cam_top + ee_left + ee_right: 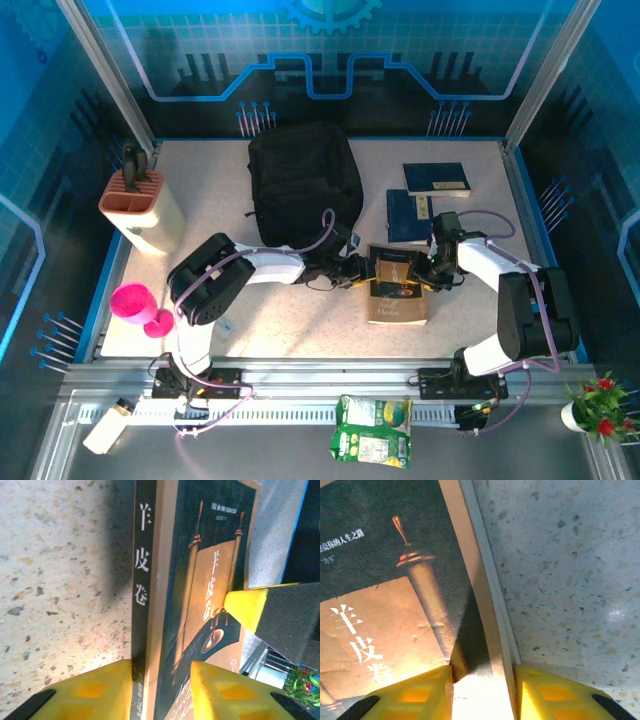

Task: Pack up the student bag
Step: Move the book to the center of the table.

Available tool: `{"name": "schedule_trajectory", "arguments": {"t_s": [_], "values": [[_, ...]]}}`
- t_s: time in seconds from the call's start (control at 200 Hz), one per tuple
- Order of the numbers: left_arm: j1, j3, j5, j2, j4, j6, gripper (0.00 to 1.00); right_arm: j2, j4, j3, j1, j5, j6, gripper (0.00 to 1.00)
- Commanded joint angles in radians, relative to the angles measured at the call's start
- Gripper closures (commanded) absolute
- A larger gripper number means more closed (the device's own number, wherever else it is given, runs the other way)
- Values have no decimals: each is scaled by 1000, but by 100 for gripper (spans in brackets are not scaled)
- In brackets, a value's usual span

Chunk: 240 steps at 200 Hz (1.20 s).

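The student bag (303,185), a large black backpack, lies at the back middle of the table. In front of it a brown and dark book (398,292) with a scroll on its cover is held from both sides. My left gripper (362,270) is shut on the book's spine edge. In the left wrist view the book (200,580) runs between my yellow fingers (85,692), and the right gripper's fingertip (247,607) presses its cover. My right gripper (432,268) is shut on the opposite, page edge. The right wrist view shows that edge of the book (380,580) clamped in the right gripper (482,692).
Two blue books (436,178) (408,215) lie right of the bag. A peach and cream holder (140,205) stands at the far left, a pink goblet (135,303) nearer. A green packet (372,430) and a white bottle (105,428) lie on the front rail.
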Motion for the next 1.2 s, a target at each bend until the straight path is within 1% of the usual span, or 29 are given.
{"name": "schedule_trajectory", "arguments": {"t_s": [0.0, 0.08, 0.25, 0.34, 0.485, 0.63, 0.66, 0.87, 1.106, 1.196], "values": [[-31, 9, 112, -52, 170, 11, 66, 43, -5, -3, 5, -37, 33, 68], [-31, 14, 99, -48, 149, 24, 66, 47, 18, 1, 5, -80, 32, 71], [-29, 16, 67, -79, 113, 62, 66, 64, 78, 4, 26, -204, 43, 73], [-29, 11, 31, -119, 59, 101, 66, 71, 87, 26, 59, -223, 50, 73], [-18, -24, -30, -182, 3, 131, 66, 93, 112, 68, 106, -237, 71, 72], [9, -95, -87, -246, 1, 128, 66, 145, 145, 107, 152, -249, 90, 72], [17, -111, -97, -258, 1, 127, 66, 158, 149, 145, 162, -250, 93, 72], [61, -204, -177, -325, -24, 104, 66, 243, 154, 246, 230, -215, 102, 72], [103, -268, -240, -350, -42, 78, 63, 313, 160, 291, 249, -185, 124, 72], [106, -279, -259, -339, -44, 72, 58, 320, 158, 289, 250, -170, 124, 72]]}}
